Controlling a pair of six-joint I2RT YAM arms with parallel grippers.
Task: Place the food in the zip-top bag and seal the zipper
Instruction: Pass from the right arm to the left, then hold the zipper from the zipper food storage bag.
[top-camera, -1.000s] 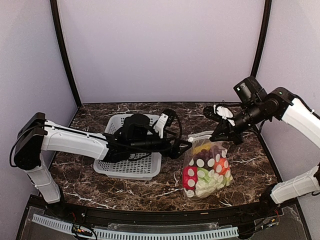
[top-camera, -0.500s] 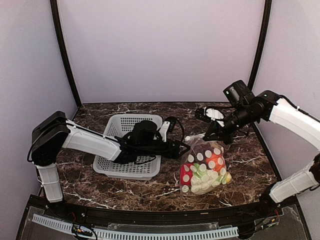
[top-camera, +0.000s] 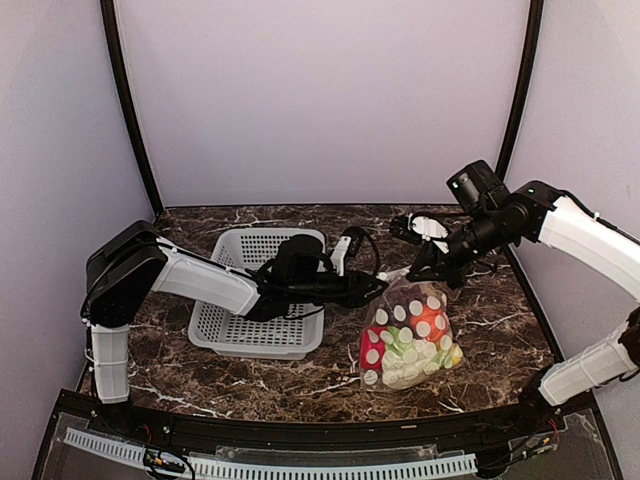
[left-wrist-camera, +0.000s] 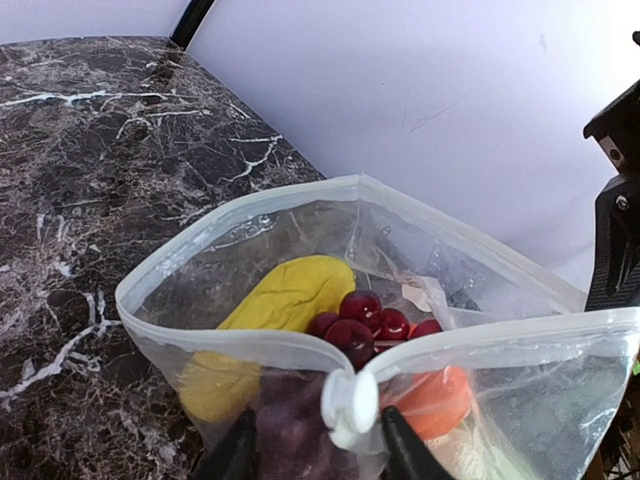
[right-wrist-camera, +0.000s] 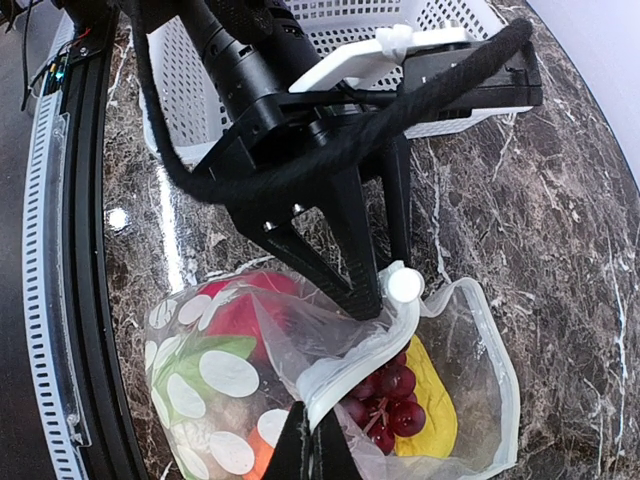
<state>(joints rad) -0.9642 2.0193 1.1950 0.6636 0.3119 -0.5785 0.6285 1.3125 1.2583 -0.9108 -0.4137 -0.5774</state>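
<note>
The zip-top bag (top-camera: 405, 335), clear with white dots, stands on the table with its mouth open. Inside it the food shows: a yellow piece (left-wrist-camera: 285, 295), dark red grapes (left-wrist-camera: 365, 318), an orange piece (left-wrist-camera: 437, 402) and a red pepper (right-wrist-camera: 240, 310). A white slider tab (left-wrist-camera: 350, 405) sits on the zipper (left-wrist-camera: 240, 345). My left gripper (left-wrist-camera: 315, 428) straddles that tab, its jaws narrowed with a gap left on one side. My right gripper (right-wrist-camera: 315, 445) is shut on the bag's mouth edge and holds it up. In the top view the left gripper (top-camera: 378, 288) and the right gripper (top-camera: 418, 272) meet above the bag.
A grey perforated basket (top-camera: 230, 340) stands left of the bag, under the left forearm. The left arm's black cable (right-wrist-camera: 400, 100) loops beside the left wrist. Purple walls close in the marble table on three sides.
The left arm has reached further right to the bag and its jaws have narrowed around the slider tab. The right gripper moved slightly left with the bag's edge, and the bag shifted.
</note>
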